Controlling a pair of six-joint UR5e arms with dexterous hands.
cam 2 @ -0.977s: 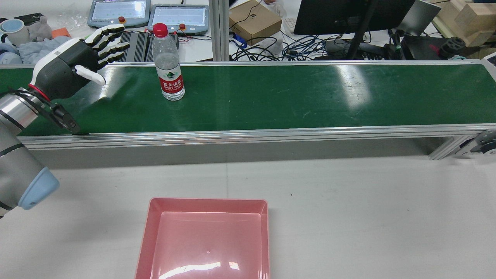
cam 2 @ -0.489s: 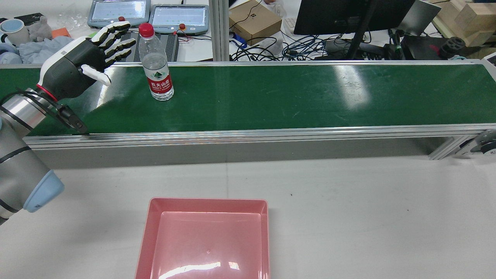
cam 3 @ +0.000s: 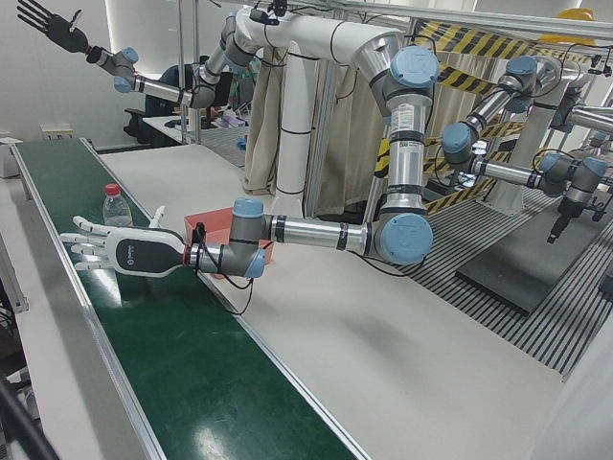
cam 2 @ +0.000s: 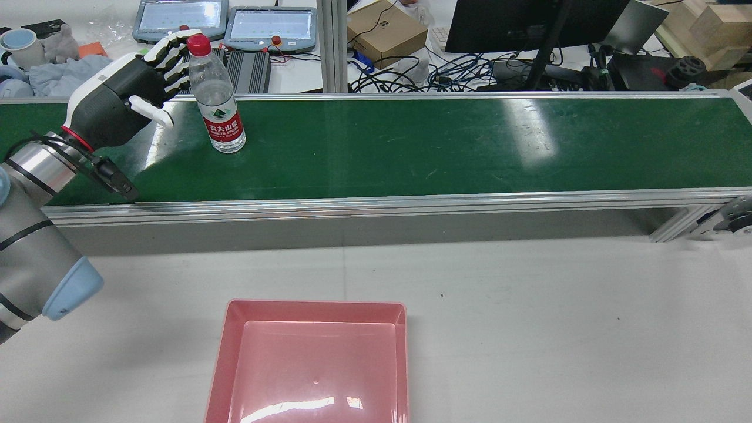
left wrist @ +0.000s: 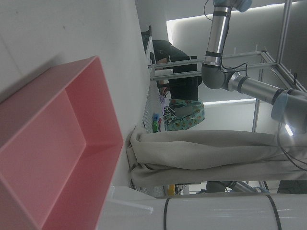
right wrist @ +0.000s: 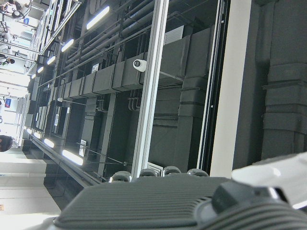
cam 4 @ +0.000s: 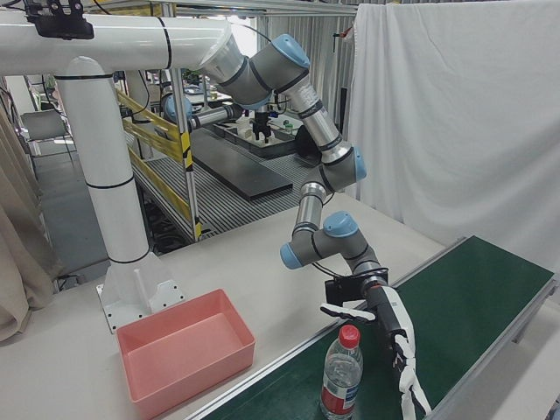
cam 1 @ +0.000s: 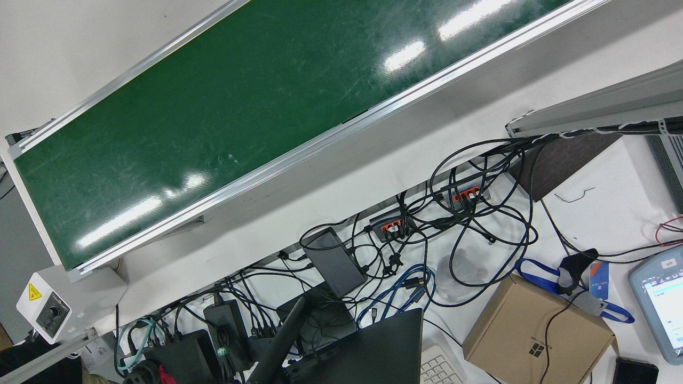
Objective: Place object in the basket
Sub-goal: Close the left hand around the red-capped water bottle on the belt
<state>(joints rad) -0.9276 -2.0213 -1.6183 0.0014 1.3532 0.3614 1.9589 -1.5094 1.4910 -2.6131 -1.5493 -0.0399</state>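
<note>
A clear water bottle (cam 2: 217, 100) with a red cap and red label stands upright on the green conveyor belt (cam 2: 446, 147), near its left end. My left hand (cam 2: 126, 94) hovers over the belt just left of the bottle, open, fingers spread and holding nothing. From the front corners the left hand (cam 3: 120, 251) (cam 4: 395, 343) and the bottle (cam 3: 115, 207) (cam 4: 341, 378) show a small gap between them. The pink basket (cam 2: 314, 364) sits empty on the white table, also seen as the basket (left wrist: 57, 143) from the left hand. My right hand (cam 3: 50, 26) is raised high, open.
The belt's aluminium rail (cam 2: 376, 205) runs between belt and table. Teach pendants (cam 2: 270, 26), a cardboard box (cam 2: 385, 29), a monitor and cables lie beyond the belt. The white pedestal (cam 4: 114, 192) stands behind the basket (cam 4: 184, 350).
The bottle has travelled left along the belt toward my left hand. The hand has shifted slightly right and forward, so its fingers now show behind the bottle's neck.
</note>
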